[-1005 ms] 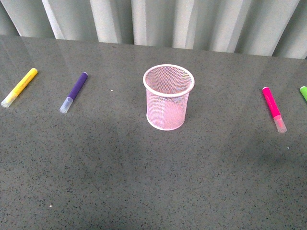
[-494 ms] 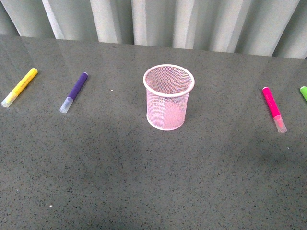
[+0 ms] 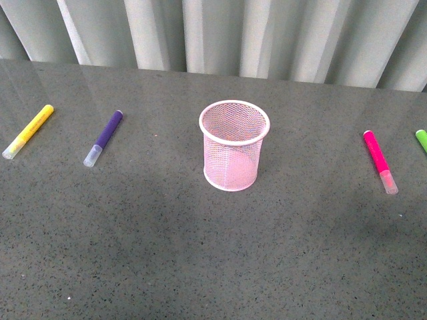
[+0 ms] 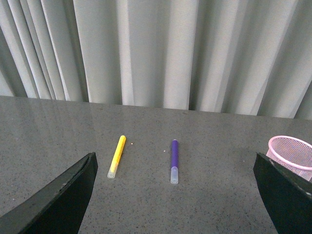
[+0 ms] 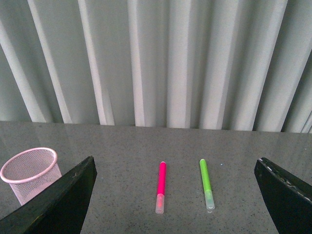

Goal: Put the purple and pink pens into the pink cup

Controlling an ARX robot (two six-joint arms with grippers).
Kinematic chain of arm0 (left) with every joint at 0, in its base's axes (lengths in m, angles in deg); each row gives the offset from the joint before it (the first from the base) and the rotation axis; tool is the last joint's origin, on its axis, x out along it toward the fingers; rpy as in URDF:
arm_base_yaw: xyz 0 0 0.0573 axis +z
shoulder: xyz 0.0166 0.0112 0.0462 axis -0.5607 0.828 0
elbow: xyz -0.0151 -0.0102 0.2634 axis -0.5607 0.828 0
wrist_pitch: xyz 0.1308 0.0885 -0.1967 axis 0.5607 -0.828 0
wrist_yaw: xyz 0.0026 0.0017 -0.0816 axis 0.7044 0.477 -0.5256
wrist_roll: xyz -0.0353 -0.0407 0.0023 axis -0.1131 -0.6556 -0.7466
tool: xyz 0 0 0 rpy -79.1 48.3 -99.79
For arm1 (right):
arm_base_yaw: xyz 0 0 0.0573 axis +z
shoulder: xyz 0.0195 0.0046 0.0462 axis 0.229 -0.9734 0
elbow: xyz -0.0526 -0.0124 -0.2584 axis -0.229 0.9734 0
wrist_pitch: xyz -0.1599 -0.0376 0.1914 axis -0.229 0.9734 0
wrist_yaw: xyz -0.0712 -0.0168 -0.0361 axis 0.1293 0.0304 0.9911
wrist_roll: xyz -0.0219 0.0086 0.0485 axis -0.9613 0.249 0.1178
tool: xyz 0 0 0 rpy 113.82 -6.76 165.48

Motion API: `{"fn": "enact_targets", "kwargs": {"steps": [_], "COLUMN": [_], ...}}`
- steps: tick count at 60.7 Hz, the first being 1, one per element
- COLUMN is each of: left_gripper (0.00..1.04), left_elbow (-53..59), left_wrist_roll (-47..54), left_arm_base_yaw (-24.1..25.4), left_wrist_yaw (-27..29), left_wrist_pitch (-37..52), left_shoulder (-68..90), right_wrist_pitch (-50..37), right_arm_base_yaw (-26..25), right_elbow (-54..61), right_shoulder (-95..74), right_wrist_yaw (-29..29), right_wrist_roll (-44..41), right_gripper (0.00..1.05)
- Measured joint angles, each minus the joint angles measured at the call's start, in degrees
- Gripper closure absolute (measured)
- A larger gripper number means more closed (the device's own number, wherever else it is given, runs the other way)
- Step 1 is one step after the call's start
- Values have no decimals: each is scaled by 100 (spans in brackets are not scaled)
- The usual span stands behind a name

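Both the left tool (image 4: 174,158) and right tool (image 5: 175,159) gape empty over a speckled grey table (image 3: 200,267) fronting pleated curtains (image 3: 220,33).

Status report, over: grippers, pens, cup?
Left gripper open, right gripper open, both empty. Purple pen and pink pen flat on table, cup upright between them, empty. Yellow pen, green pen lie farther out.

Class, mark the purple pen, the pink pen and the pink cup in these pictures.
purple pen (image 3: 104,137), front view, middle of its barrel.
pink pen (image 3: 377,159), front view, middle of its barrel.
pink cup (image 3: 231,163), front view, front of its mesh wall.
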Motion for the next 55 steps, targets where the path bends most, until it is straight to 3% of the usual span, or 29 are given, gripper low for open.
{"fn": "enact_targets", "kwargs": {"steps": [10,14,19,26,29,37,47,55], "left_gripper": [7,7,7,7,7,7,7,7], "left_elbow": [0,-310,-520,-605,-798,-1353,-2542,-3504], "left_wrist_roll": [0,-343,-782,-1086,-1300,-1405,-1399,-1364], "left_arm_base_yaw": [0,-107,-192,-254,-170,-68,-87,-208], "left_wrist_yaw": [4,417,551,356,-118,-787,-706,-590], "left_wrist_pitch": [-2,-879,-1578,-1606,-1722,-1034,-341,-293], "left_shoulder": [2,393,933,1438,1838,3346,5528,6961], "right_wrist_pitch": [0,0,0,0,0,0,0,0], "right_arm_base_yaw": [0,0,0,0,0,0,0,0], "right_elbow": [0,0,0,0,0,0,0,0], "right_shoulder": [0,0,2,0,2,2,2,2], "right_wrist_yaw": [0,0,-2,0,-2,2,2,0], "right_wrist_roll": [0,2,2,2,0,0,0,0], "right_gripper": [7,7,7,7,7,7,7,7]}}
